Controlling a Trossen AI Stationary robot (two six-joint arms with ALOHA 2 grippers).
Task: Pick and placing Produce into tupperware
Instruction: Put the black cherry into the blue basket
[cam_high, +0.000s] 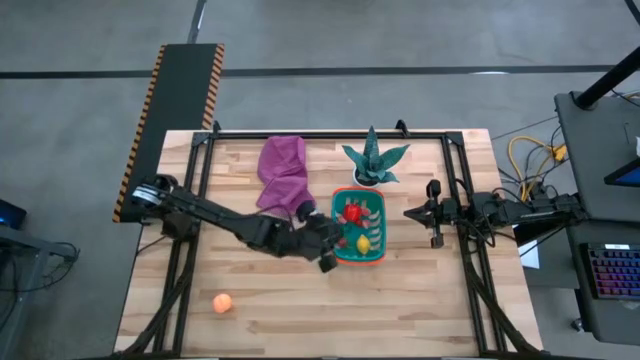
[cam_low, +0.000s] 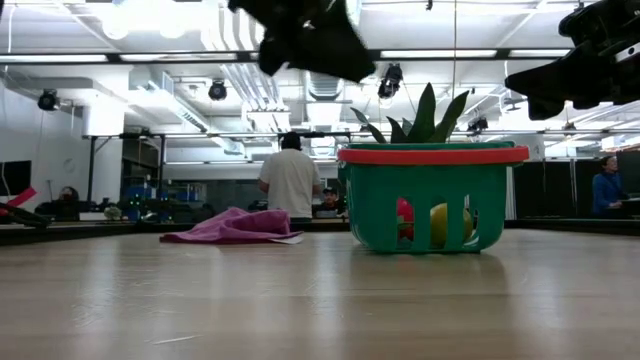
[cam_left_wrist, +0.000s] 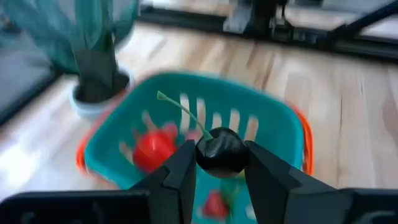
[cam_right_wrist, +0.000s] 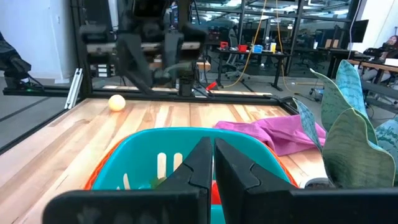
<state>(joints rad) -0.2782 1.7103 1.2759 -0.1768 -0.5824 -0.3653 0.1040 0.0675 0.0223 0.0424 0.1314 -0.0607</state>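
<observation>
The teal basket with an orange rim (cam_high: 381, 195) stands mid-table and holds a red fruit (cam_high: 353, 212), a yellow lemon (cam_high: 362, 243) and small pieces. My left gripper (cam_high: 328, 258) is at the basket's near-left corner, raised above the table, shut on a dark cherry (cam_left_wrist: 221, 152) with a green stem. In the left wrist view the basket (cam_left_wrist: 273, 127) lies beyond and below the cherry. An orange ball (cam_high: 222, 303) rests on the table near its near-left corner. My right gripper (cam_high: 408, 212) waits shut, just right of the basket. My left gripper pinches the dark cherry's round body (cam_left_wrist: 211, 163) between its two fingers, one on each side. The cherry is lifted clear, with its green stem (cam_left_wrist: 180, 109) sticking up and away from the fingers.
A purple cloth (cam_high: 283, 172) lies on the table at the basket's far left. A green spiky plant in a white pot (cam_high: 372, 160) stands just beyond the basket. People stand in the room behind the table (cam_low: 290, 180). Bare wood stretches along the near side.
</observation>
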